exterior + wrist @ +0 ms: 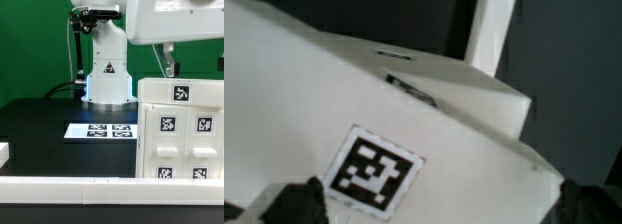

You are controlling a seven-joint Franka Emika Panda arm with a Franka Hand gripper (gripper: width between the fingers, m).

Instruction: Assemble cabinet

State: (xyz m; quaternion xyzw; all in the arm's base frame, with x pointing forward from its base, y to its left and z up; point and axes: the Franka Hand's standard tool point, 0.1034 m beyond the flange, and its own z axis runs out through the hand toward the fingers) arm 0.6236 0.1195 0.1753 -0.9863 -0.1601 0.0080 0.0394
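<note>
1. The cabinet (181, 132) is seen at the exterior view's right, on the black table (40, 125), standing upright with its long axis vertical.
2. Its tagged face is turned toward the exterior camera.
3. The marker board (102, 131) is laid flat just beside it, at the exterior view's left.
4. The gripper (269, 205) is seen close against the cabinet (420, 130) near a tag (375, 172); it is spread.

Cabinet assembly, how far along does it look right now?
Done: the large white plastic box-shaped cabinet stands upright as one body on the black table, tagged panels on its front. In hand: the end effector hovers close over a tagged face; it grips nothing. Left: cannot tell; no loose parts are clearly visible.
</note>
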